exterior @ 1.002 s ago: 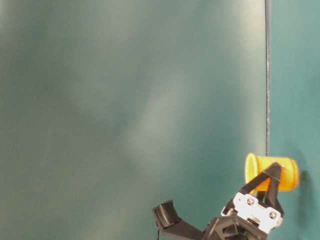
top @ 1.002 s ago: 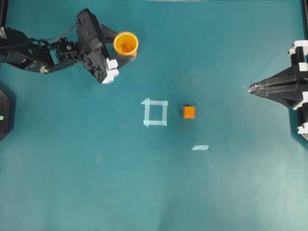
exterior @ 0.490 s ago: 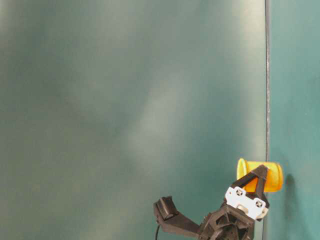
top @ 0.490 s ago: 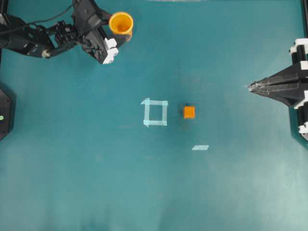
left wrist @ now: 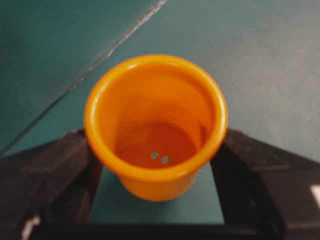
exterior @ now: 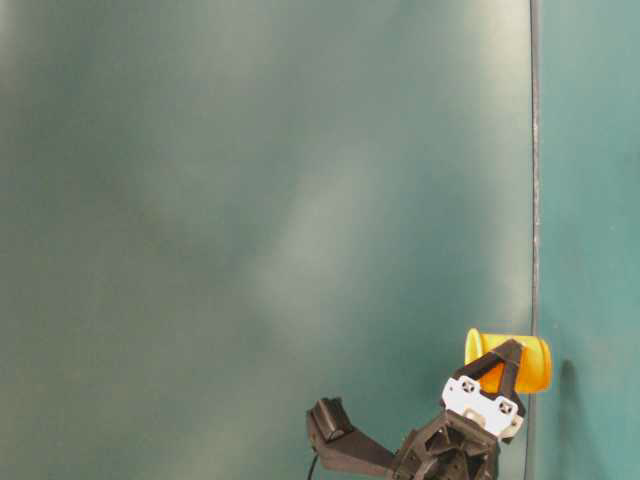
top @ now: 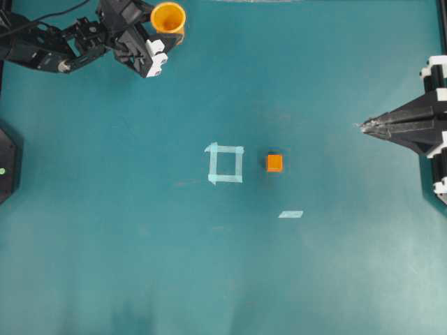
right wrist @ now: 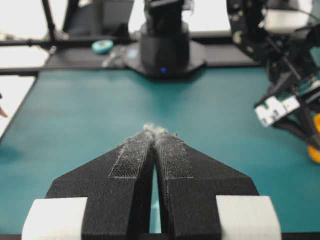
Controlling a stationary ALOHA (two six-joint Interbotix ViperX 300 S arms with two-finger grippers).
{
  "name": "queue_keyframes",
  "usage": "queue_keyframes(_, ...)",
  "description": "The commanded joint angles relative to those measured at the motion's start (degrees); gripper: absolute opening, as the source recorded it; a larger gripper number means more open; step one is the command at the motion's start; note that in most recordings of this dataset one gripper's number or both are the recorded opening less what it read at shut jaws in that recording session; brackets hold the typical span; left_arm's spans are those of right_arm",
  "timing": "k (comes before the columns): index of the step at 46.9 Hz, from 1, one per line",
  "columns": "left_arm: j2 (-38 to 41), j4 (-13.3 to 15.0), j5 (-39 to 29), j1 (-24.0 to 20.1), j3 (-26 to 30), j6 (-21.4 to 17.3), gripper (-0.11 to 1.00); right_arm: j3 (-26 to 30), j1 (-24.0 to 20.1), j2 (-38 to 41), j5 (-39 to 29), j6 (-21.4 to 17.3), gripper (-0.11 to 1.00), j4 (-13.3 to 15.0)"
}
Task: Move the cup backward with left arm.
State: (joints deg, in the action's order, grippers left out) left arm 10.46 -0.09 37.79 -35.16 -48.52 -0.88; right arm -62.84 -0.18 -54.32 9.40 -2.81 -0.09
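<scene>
The orange-yellow cup is upright at the far left of the table, close to the back edge. My left gripper is shut on it, one finger on each side of the cup, both outside it. In the left wrist view the cup fills the middle between the black fingers, and its darker orange inside shows. In the table-level view the cup sits in the gripper by the table's edge line. I cannot tell whether it touches the table. My right gripper is shut and empty at the right edge; it also shows in the right wrist view.
A small orange cube sits near the table's middle, right of a pale tape square. A short tape strip lies nearer the front. A black base stands at the left edge.
My left gripper has carried the cup toward the back edge and a little left. The cube and the right gripper have not moved.
</scene>
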Motion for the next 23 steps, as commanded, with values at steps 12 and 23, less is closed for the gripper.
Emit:
queue_keyframes(12,-0.7,-0.1,0.3,-0.7,1.1,-0.1,0.64,1.8,0.0,0.2,0.3,-0.1,0.0,-0.1)
queue_keyframes(23,-0.7,-0.1,0.3,-0.7,0.9,-0.1,0.64,1.8,0.0,0.2,-0.4,-0.1,0.0,-0.2)
